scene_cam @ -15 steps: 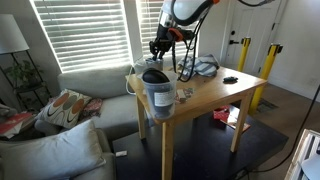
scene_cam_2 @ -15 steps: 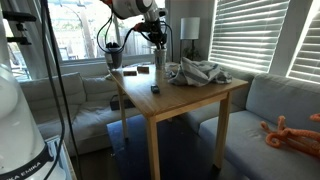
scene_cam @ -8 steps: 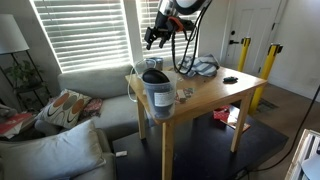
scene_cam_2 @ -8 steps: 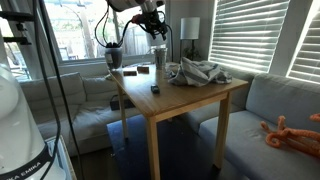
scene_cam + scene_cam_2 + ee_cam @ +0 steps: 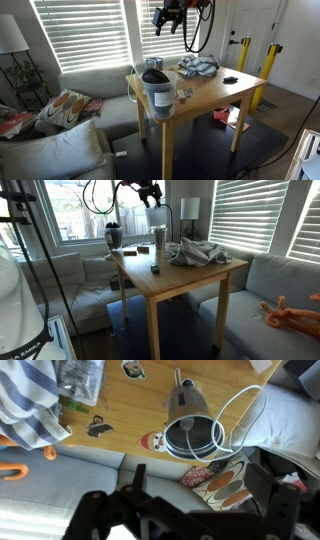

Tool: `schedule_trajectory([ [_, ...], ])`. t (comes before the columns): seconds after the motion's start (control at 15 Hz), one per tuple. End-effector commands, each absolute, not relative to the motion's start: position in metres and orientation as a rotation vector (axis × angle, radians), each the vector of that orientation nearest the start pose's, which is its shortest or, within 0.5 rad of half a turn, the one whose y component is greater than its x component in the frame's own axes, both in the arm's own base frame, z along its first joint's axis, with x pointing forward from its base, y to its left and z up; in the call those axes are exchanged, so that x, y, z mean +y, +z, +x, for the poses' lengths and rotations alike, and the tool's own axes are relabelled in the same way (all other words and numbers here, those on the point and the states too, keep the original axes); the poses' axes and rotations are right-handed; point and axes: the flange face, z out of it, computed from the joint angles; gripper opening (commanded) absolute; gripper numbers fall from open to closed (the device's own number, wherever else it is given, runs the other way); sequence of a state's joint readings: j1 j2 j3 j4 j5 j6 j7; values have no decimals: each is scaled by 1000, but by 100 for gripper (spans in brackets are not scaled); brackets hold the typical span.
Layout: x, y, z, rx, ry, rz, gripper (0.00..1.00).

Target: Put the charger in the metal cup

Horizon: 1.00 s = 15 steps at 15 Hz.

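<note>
**Charger sits in the metal cup; gripper hangs high above, jaws released**

In the wrist view the charger (image 5: 190,458) shows as a white cable coiled inside the mouth of the metal cup (image 5: 185,405). One long loop spills over the rim and reaches out past the edge of the bench (image 5: 125,405). The cup stands upright near a corner of the bench, close to the edge that faces the grey sofa (image 5: 105,468).

In an exterior view, a large bluish-grey container (image 5: 156,95) with a black object sticking out of the top stands just beside the cup, nearer the camera. A crumpled striped cloth (image 5: 197,67) lies further along the bench, apart from both. A small dark object (image 5: 230,79) lies near the far side of the bench.

The gripper (image 5: 165,15) hangs well above the bench, roughly over the cup and clear of everything on it. In the wrist view its jaws are spread wide, with nothing between them. A patterned cushion (image 5: 220,478) lies on the sofa below the corner of the bench.
</note>
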State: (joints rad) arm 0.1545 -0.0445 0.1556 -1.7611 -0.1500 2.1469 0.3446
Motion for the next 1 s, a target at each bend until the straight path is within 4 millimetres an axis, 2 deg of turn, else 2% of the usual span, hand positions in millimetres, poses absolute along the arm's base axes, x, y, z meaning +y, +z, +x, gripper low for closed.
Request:
schedule_trajectory([
  [0.0,171,652,515,42,-516,-3172,100],
  [0.27,163,674,470,43,-265,-3259,100],
  [0.47,150,687,445,18,-114,-3274,100],
  [0.6,139,693,429,-117,62,-3284,100],
  [0.67,149,683,442,-15,-49,-3307,100],
  [0.93,148,683,441,-25,-35,-3309,100],
])
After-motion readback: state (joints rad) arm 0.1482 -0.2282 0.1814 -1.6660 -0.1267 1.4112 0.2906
